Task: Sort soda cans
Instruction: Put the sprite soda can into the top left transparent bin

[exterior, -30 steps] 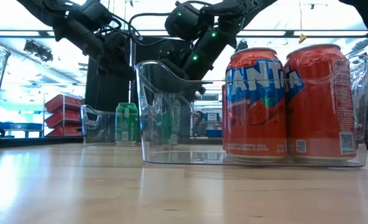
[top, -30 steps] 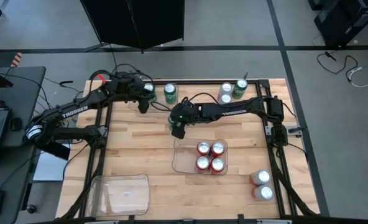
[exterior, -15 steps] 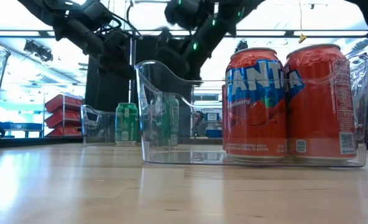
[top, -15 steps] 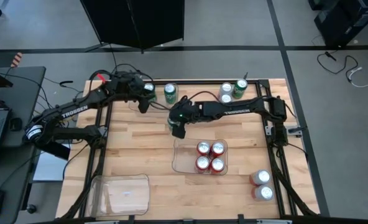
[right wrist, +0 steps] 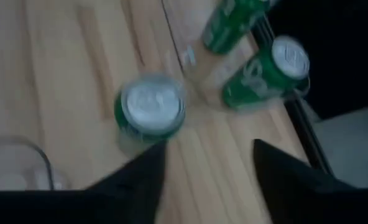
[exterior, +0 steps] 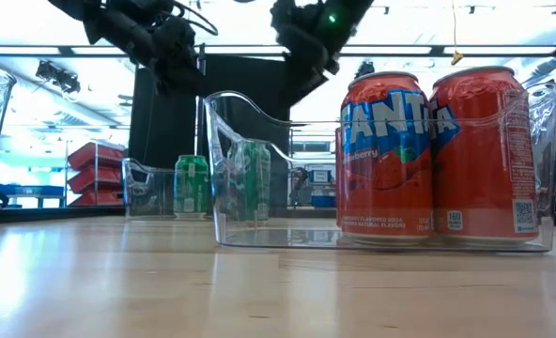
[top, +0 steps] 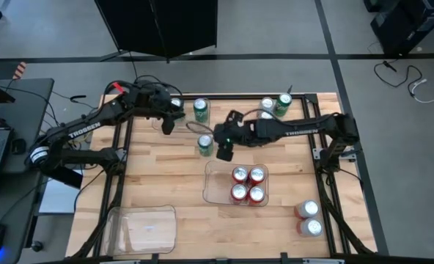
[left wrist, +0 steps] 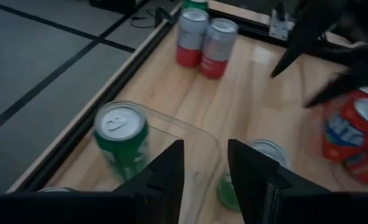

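A green soda can stands upright on the table, touched by nothing. My right gripper hangs open above it, a little toward the table's right. Two more green cans stand in a clear tray at the far left. My left gripper hovers open over that tray, with nothing between its fingers. Several red cans stand in a second clear tray at mid-table.
Two silver-and-red cans and a green one stand at the far right. Two more silver-topped cans stand at the near right. A third clear tray lies at the near left. Black frame rails border the table.
My right gripper has risen and drawn back toward the table's right edge, uncovering the green can, which stays upright where it was. My left gripper has gone up a little over the far-left tray.
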Robot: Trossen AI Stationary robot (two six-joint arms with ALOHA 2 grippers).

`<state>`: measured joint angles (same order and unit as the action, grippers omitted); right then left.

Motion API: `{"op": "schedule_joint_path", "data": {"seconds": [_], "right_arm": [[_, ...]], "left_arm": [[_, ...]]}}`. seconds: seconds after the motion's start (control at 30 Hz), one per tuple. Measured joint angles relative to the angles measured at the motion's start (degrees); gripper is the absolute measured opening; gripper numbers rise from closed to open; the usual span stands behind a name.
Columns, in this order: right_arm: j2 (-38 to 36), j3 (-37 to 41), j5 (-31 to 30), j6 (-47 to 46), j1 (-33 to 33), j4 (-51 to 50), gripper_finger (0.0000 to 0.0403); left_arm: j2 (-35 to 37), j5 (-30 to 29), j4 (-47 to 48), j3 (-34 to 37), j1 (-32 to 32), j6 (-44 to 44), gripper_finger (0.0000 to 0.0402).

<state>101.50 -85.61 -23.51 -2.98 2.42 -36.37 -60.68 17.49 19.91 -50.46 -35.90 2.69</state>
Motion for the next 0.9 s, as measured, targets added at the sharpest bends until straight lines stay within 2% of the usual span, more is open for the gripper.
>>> {"op": "schedule_joint_path", "data": {"seconds": [0.13,0.2,0.53,0.7,0.9], "right_arm": [[-2.11,9.42,-0.83,-2.08,0.09,5.89,0.0049],[-3.85,14.99,-0.88,-2.68,0.46,11.02,0.0016],[-17.38,36.14,-0.41,-4.92,0.8,34.96,0.0006],[-22.93,41.9,-0.35,-5.09,0.65,39.51,0.0001],[-24.95,45.16,-0.22,-4.73,0.75,44.44,0.0001]], "left_arm": [[0.0,-0.17,2.12,-1.32,2.87,1.74,0.0118],[0.0,-0.61,2.21,-1.63,4.55,1.86,0.0111],[-0.02,-2.61,4.53,-3.76,10.64,0.81,0.0056],[-0.74,-6.25,12.4,-7.53,13.46,-1.73,0.0033],[-5.46,-6.32,19.87,-12.46,15.79,-6.92,0.004]]}}
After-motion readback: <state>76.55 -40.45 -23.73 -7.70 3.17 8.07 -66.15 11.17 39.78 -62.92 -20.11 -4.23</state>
